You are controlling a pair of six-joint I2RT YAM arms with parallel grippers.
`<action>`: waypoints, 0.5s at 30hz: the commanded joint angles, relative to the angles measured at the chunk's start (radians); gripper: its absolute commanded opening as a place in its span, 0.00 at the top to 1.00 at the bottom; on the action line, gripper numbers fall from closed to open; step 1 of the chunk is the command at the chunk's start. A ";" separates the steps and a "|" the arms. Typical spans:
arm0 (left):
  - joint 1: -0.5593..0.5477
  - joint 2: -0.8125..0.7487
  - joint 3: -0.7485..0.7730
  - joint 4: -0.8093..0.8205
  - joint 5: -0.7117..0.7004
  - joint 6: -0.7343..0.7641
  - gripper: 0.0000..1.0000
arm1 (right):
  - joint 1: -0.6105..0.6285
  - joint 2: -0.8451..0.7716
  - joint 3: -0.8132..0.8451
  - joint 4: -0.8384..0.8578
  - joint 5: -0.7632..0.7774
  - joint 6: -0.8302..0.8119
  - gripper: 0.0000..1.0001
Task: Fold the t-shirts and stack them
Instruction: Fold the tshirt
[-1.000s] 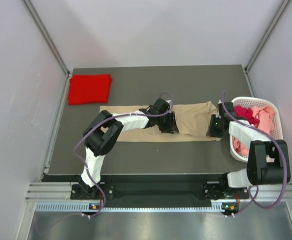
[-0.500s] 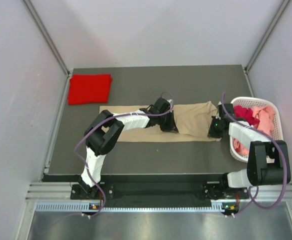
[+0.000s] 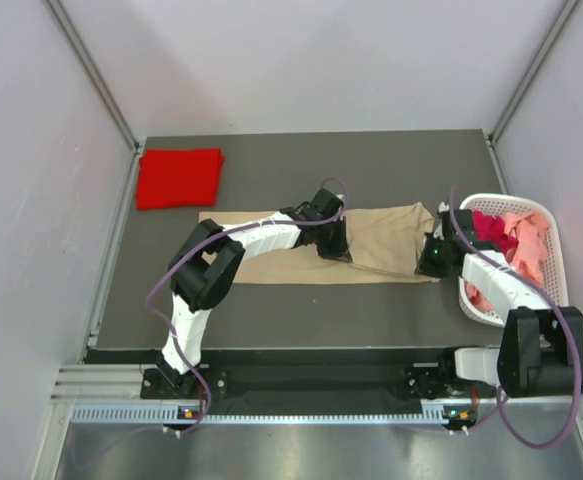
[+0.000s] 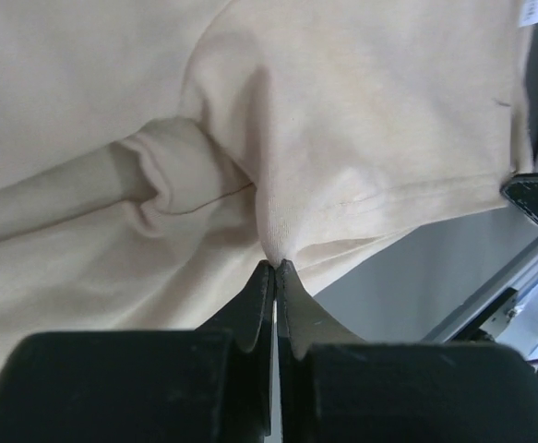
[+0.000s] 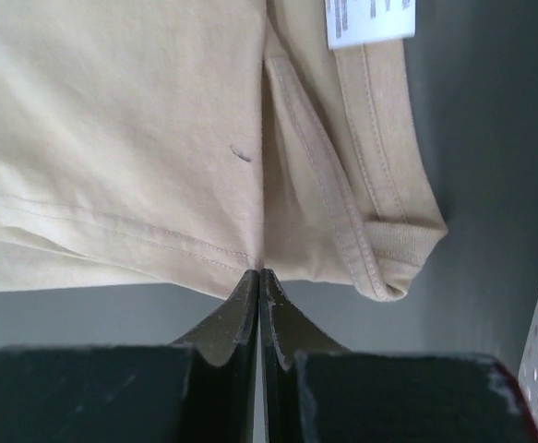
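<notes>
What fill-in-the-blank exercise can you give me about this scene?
1. The left gripper and the right gripper are both ____ on the tan t-shirt.
2. The folded red t-shirt lies at the far ____ corner of the table.
3. The white basket stands at the ____ edge of the table.
Missing words: shut; left; right.

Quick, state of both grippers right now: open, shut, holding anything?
Left gripper: shut, pinching the near edge of the tan cloth t-shirt.
Right gripper: shut on the same shirt's stitched edge.

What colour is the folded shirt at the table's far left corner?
Folded shirt: plain bright red, clearest in the top external view.
</notes>
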State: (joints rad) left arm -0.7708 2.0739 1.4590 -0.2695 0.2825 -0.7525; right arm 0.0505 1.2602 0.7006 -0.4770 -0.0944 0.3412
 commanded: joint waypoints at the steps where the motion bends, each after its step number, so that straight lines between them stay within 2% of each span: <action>1: 0.004 -0.021 0.026 -0.072 -0.025 0.027 1.00 | 0.009 -0.027 -0.029 0.000 -0.022 -0.002 1.00; 8: 0.005 0.009 0.029 -0.091 -0.016 0.027 1.00 | 0.014 -0.044 -0.087 0.041 -0.030 0.035 1.00; 9: 0.004 0.011 0.034 -0.092 -0.011 0.030 0.93 | 0.014 -0.047 -0.085 0.041 -0.027 0.039 0.99; 11: 0.005 0.006 0.046 -0.105 -0.020 0.033 0.80 | 0.014 -0.051 -0.073 0.048 -0.024 0.042 0.86; 12: 0.005 0.002 0.047 -0.109 -0.025 0.036 0.71 | 0.014 -0.058 -0.061 0.043 -0.013 0.045 0.81; 15: 0.016 -0.024 0.063 -0.129 -0.016 0.050 0.66 | 0.011 -0.051 0.028 0.002 0.016 0.041 0.73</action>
State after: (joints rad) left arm -0.7662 2.0804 1.4712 -0.3779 0.2691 -0.7258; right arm 0.0563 1.2354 0.6327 -0.4801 -0.1146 0.3717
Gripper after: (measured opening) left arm 0.329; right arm 0.253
